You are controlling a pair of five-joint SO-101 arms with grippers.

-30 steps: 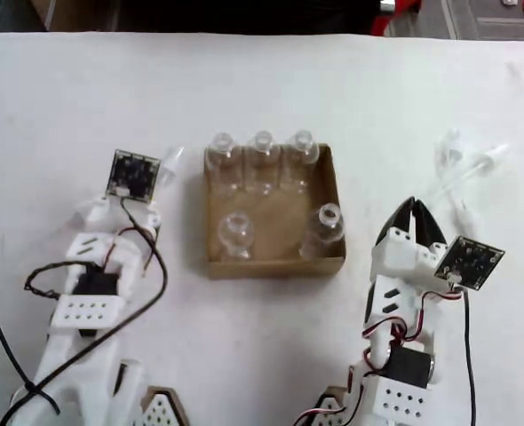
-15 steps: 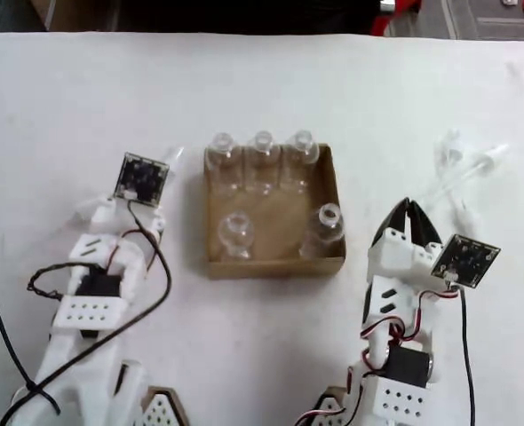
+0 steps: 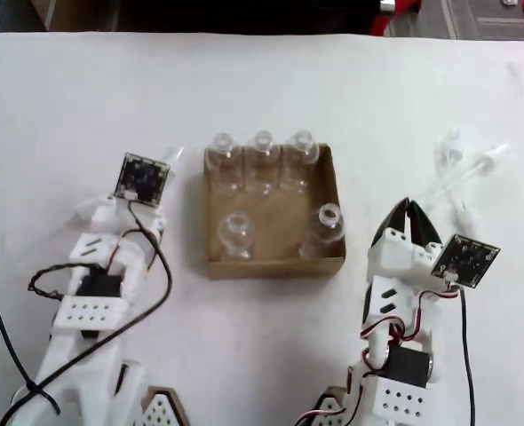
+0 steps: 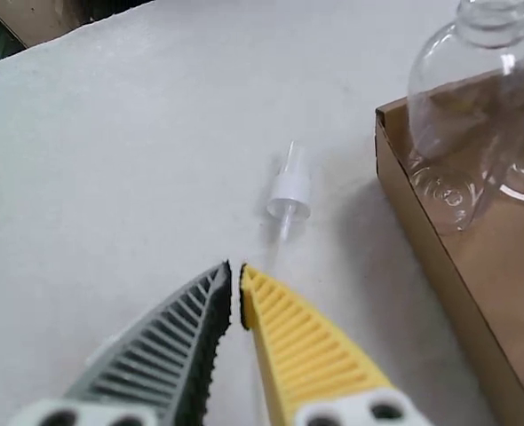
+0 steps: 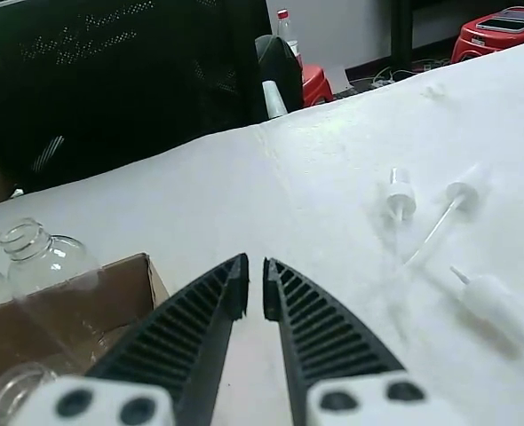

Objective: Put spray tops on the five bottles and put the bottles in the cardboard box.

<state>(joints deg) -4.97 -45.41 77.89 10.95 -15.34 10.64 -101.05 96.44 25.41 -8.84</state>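
left tool (image 4: 236,280) closed and empty, right tool (image 5: 255,282) closed and empty

The worktop (image 3: 333,80) is plain white. The cardboard box (image 3: 271,265) is brown, and the five bottles (image 3: 263,155) in it are clear and colourless. The spray top (image 4: 289,189) just left of the box has a white collar and a clear stem. The spray tops (image 3: 464,164) to the right of the box are the same pale, see-through white. The left tool (image 4: 236,273) has one dark grey ribbed finger and one yellow ribbed finger. The right tool (image 5: 255,271) has two black ribbed fingers. The left arm (image 3: 93,293) and right arm (image 3: 400,266) are white, with black cables and red wires.
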